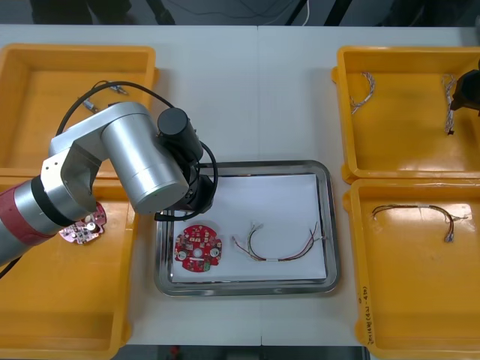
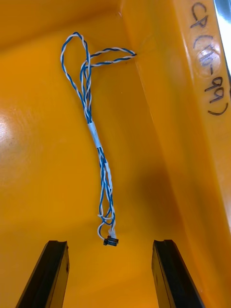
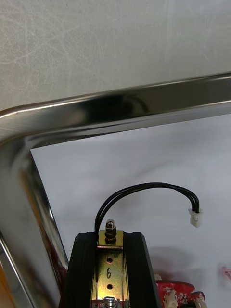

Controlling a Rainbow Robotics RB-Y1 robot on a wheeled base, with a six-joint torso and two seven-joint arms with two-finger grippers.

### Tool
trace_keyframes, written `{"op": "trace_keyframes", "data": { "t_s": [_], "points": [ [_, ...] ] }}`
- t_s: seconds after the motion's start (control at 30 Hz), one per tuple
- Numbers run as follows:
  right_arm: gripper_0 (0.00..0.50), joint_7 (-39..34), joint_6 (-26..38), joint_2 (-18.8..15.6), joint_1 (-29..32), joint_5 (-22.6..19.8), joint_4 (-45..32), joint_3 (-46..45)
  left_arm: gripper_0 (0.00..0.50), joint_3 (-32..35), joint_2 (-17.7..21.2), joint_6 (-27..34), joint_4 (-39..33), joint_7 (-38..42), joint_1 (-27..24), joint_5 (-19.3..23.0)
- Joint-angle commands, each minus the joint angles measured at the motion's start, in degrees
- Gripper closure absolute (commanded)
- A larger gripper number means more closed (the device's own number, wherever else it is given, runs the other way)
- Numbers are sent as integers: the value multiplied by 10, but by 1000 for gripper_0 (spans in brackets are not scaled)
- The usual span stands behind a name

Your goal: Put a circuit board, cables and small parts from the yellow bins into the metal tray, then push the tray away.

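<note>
— What had the left gripper [image 3: 109,236] got?

— It was clamped on a small metal part [image 3: 109,269], which filled the gap between its fingers. A black cable [image 3: 144,187] arched out ahead over the white floor of the metal tray [image 3: 120,103]. A red circuit board [image 1: 198,248] lay just beside the fingers, and the pale, scuffed table [image 1: 247,90] lay past the tray's shiny rim.

— And the right gripper [image 2: 109,243]?

— It was spread wide and empty inside a yellow bin [image 2: 159,96]. A twisted blue and white cable [image 2: 94,130] lay on the bin floor, stretching away from between its fingers.
</note>
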Motion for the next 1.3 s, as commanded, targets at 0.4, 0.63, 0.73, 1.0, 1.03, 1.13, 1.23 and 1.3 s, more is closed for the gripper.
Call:
{"op": "trace_keyframes", "data": {
  "t_s": [0.4, 0.63, 0.73, 1.0, 1.03, 1.13, 1.23, 1.3],
  "points": [
    [0, 32, -33, 15, -21, -8, 26, -15, 65, -8, -5, -17, 4, 48, -25, -9],
    [0, 36, -53, 16, -21, -21, 59, -15, 0, -7, -5, -19, 4, 50, -25, -9],
    [0, 37, -69, 19, -21, -28, 78, -15, 0, -5, -5, -18, 4, 50, -28, -7],
    [0, 39, -94, 25, -15, -28, 98, -15, 0, 35, -4, 16, -3, 41, -39, 24],
    [0, 40, -99, 27, -13, -29, 100, -15, 0, 47, -5, 30, -8, 38, -42, 30],
    [0, 42, -106, 28, -9, -36, 101, -15, 0, 74, -4, 62, -21, 31, -46, 44],
    [0, 43, -107, 28, -7, -40, 101, -15, 0, 105, -4, 98, -33, 21, -52, 63],
    [0, 43, -107, 29, -7, -41, 101, -15, 0, 118, -4, 114, -37, 18, -54, 72]
  ]
}}
